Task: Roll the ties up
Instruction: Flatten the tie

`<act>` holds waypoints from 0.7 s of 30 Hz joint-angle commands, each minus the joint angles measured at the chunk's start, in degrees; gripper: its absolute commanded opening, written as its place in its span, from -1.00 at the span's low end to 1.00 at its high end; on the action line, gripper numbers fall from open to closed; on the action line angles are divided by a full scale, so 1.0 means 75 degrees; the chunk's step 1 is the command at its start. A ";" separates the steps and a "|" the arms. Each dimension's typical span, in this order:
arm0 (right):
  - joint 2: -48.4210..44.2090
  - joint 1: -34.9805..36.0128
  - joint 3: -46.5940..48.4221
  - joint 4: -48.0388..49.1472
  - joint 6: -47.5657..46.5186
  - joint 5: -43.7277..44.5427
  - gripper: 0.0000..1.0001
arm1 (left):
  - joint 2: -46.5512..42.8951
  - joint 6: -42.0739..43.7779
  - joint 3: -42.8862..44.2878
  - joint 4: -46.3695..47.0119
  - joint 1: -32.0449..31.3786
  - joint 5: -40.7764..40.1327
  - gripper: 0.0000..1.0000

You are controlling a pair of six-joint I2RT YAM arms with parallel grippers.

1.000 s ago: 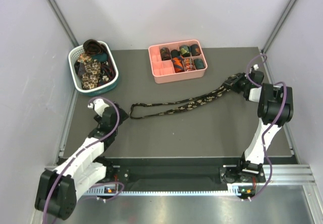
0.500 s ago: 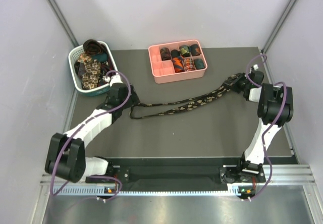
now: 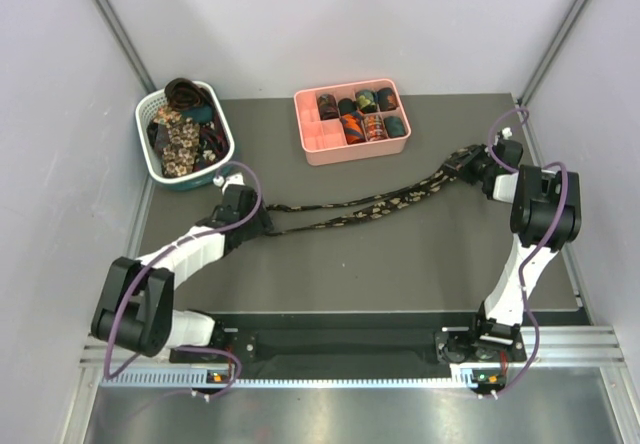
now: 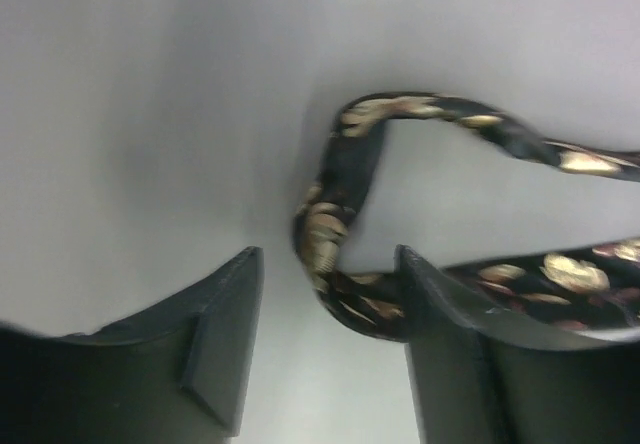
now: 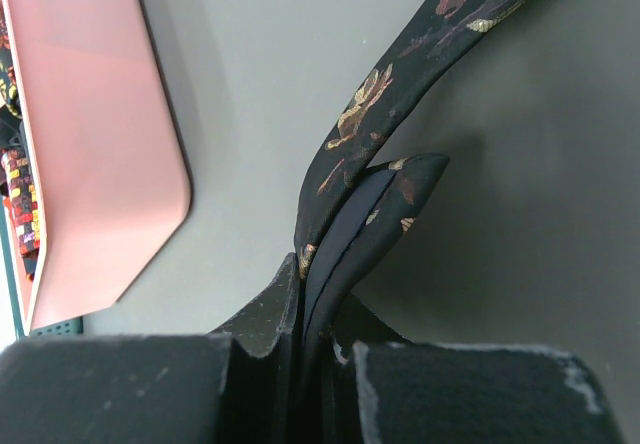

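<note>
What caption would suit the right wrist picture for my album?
Right tool clamps two layers of a dark floral tie beside the pink tray.

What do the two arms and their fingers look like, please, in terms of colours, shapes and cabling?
The left arm and the right arm share one build: white link shells between bulky black joint housings. A thin purple cable runs loosely along each arm. The fingers are flat, matte black blocks with squared edges. Pale scuff marks show on the right ones.
</note>
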 commanded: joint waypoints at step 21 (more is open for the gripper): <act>0.0751 -0.0142 0.1525 -0.0018 0.0538 -0.0454 -1.00 | -0.2692 0.0029 -0.1577 0.2708 0.1569 0.0872 -1.00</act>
